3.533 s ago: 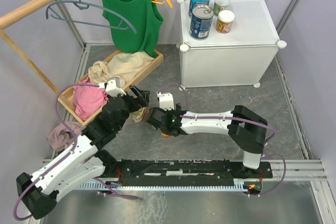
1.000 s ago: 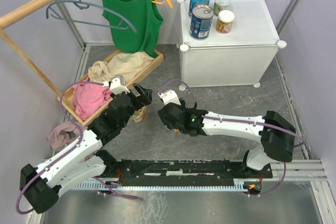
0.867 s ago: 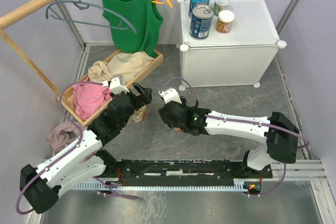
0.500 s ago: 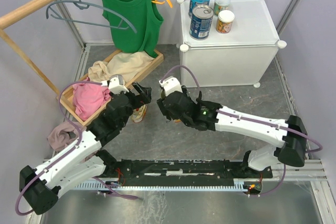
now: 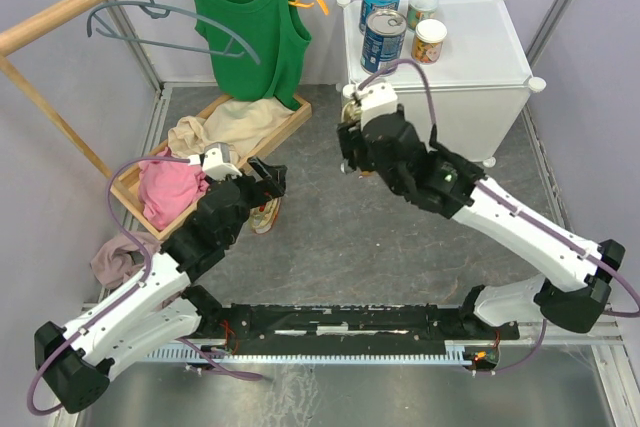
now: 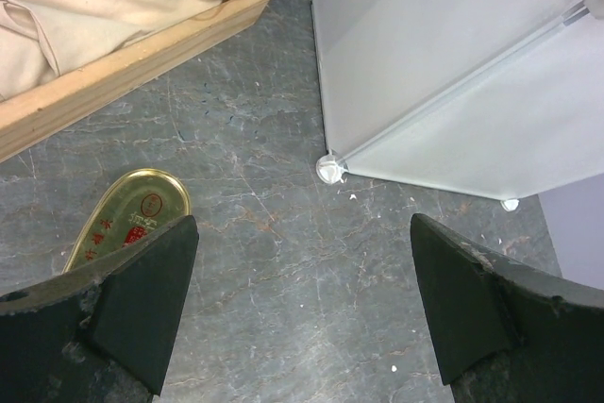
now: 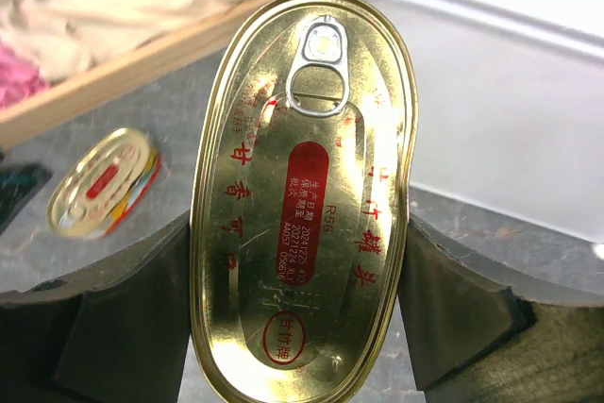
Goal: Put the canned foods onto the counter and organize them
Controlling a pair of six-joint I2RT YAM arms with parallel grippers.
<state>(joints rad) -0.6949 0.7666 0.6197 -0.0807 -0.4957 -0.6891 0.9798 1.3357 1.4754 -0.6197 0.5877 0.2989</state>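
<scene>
My right gripper (image 5: 352,159) is shut on a flat oval yellow-red tin (image 7: 307,205) and holds it in the air, just in front of the front left corner of the white counter (image 5: 470,57). On the counter top stand two tall blue tins (image 5: 383,42), a green-labelled can (image 5: 423,7) and an orange-labelled can (image 5: 430,40). The second oval tin (image 5: 265,215) lies on the grey floor; it also shows in the left wrist view (image 6: 132,224) and the right wrist view (image 7: 99,183). My left gripper (image 5: 272,179) is open and empty well above that tin.
A shallow wooden tray (image 5: 290,122) of clothes lies left of the counter. A green top (image 5: 245,27) hangs from the wooden rail above it. A pinkish cloth (image 5: 115,257) lies on the floor at the left. Grey walls close in both sides.
My right gripper has risen from the floor with the oval tin and moved up and right towards the counter's front left corner. The left arm has hardly moved.
</scene>
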